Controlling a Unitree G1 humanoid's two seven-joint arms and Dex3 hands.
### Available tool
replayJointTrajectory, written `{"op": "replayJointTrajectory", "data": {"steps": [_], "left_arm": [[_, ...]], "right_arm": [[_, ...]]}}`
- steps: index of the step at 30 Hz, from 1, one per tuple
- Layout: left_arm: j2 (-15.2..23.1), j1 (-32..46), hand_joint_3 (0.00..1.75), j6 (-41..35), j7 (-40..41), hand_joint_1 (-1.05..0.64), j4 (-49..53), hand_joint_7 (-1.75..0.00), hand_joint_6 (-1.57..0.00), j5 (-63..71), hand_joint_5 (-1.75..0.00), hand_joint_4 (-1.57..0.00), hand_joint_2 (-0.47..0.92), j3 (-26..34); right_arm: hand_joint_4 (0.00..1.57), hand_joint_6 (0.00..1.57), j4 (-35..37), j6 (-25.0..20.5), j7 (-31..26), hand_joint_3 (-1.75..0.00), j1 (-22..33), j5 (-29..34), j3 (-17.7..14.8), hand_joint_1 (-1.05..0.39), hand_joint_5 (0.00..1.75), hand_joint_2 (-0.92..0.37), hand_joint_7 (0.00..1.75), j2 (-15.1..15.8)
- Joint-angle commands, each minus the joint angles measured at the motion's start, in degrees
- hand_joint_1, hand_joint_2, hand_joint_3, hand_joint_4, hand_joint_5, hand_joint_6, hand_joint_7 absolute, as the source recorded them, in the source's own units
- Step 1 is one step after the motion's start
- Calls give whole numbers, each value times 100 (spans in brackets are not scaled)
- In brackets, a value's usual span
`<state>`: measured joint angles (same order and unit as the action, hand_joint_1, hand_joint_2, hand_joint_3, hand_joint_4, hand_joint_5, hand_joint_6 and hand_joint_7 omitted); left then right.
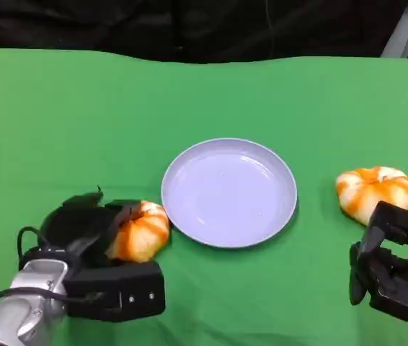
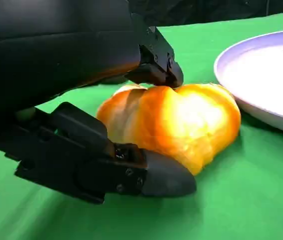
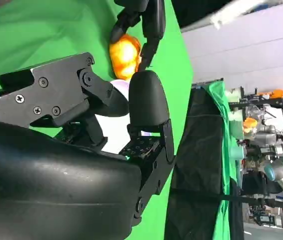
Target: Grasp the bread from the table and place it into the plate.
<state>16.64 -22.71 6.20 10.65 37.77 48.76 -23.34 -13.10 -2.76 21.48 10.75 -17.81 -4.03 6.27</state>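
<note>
- Left hand [image 1: 96, 238] wrapped round the near bread [image 1: 141, 231], fingers [image 2: 156, 65] over the top and thumb low on its side; bread sitting on the green table [image 1: 60, 130], just beside the plate [image 1: 229, 192] rim.
- Looks like the grasp step, lift not started.
- Worth squeezing gently, since soft bread probably squashes or pops out.
- Then straight up first to clear the rim, short hop across, down near the middle of the plate.
- Second bread [image 1: 374, 190] off to the other side, well apart from the plate, right hand [image 1: 391, 270] just beside it holding nothing, fingers curled; open or closed, can't really tell.
</note>
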Motion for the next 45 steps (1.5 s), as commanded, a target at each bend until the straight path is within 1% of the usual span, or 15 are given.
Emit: {"op": "replayJointTrajectory", "data": {"steps": [1,6,8,11,12,13,14,16,21,26,33,35,39,42,45], "left_arm": [[81,-28,28,212,310,-26,161,-5,-59,-227,-10,-60,92,-8],[191,136,28,616,569,-15,114,-7,-74,-621,-13,-84,92,175],[260,194,37,764,660,-11,58,-14,-95,-766,-23,-106,92,280],[413,266,40,776,533,-10,-239,-15,-100,-898,-25,-111,92,406],[555,351,44,688,358,-1,-613,-98,-83,-960,-109,-91,88,520],[679,445,46,558,162,2,-1011,-135,-70,-1011,-141,-81,86,631],[754,523,46,446,12,4,-1305,-154,-63,-1037,-158,-75,86,707],[856,684,41,177,-227,4,-1939,-170,-55,-1064,-171,-71,87,874],[946,850,38,-377,-675,0,-3205,-174,-54,-1041,-175,-70,90,1163],[853,695,35,-408,-798,-2,-3605,-175,-54,-1005,-175,-66,89,1124],[142,-262,34,-383,-743,-9,-2839,-175,-50,-699,-175,-63,90,430],[28,-437,26,-432,-762,-6,-2665,-158,-54,-636,-175,-61,90,324],[-6,-502,22,-433,-743,-6,-2576,-153,-56,-615,-175,-61,91,296],[-703,-1305,26,-190,-453,-8,-1053,-158,-57,-669,-175,-66,92,-30],[-978,-1667,24,91,-106,-6,-206,-165,-57,-713,-175,-69,91,-114]], "right_arm": [[84,71,-30,49,15,-86,4,-58,-37,1,175,-78,160,47],[84,72,-29,24,-9,-85,0,-47,-32,0,175,-78,159,41],[84,72,-15,20,4,-85,-7,-66,-37,-1,175,-78,159,44],[84,72,2,22,16,-85,-15,-93,-44,-1,175,-78,159,39],[85,73,12,30,12,-84,-18,-98,-48,0,175,-78,159,31],[85,73,21,35,8,-84,-20,-94,-52,0,175,-78,159,33],[85,73,27,40,3,-84,-21,-91,-53,0,175,-78,158,37],[85,73,14,35,-10,-84,-14,-62,-50,0,175,-78,158,66],[85,73,-6,-20,-15,-84,-21,-82,-75,-1,175,-77,158,105],[85,73,37,-43,-1,-84,-55,-112,-92,0,175,-77,158,120],[85,74,58,17,36,-85,-32,-119,-81,0,175,-78,158,94],[84,73,25,-5,27,-85,-18,-119,-71,0,175,-77,158,92],[84,73,16,-11,23,-85,-14,-120,-67,0,175,-77,158,92],[84,74,-63,-80,8,-85,23,-222,-80,0,175,-76,158,56],[85,74,-73,-72,2,-86,29,-234,-71,0,175,-76,158,65]]}}
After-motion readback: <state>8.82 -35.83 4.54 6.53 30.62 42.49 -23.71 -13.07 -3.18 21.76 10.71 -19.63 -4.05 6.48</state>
